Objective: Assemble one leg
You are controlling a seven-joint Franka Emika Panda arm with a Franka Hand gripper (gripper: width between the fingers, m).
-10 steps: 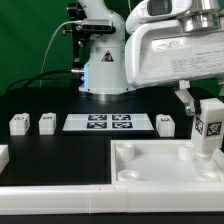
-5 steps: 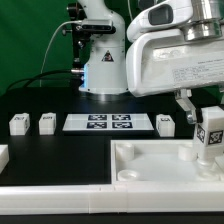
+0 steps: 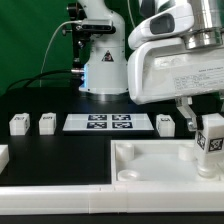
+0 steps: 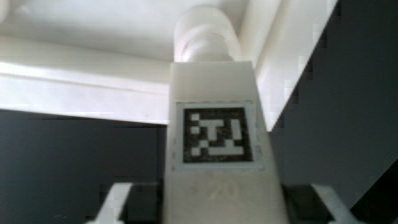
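The end effector clamps the leg upright over the white panel, with the leg's black-and-white square tag facing the wrist camera.

A small white rectangular leg stands upright, a black-and-white square tag showing on its face, pinched near its top by the gripper. Its lower end meets the white panel at the near corner on the exterior view's right; whether it is fully seated in the socket there is hard to tell. A second leg and third leg lie near each other on the black table at the exterior view's left. A fourth leg lies nearer the upright one.
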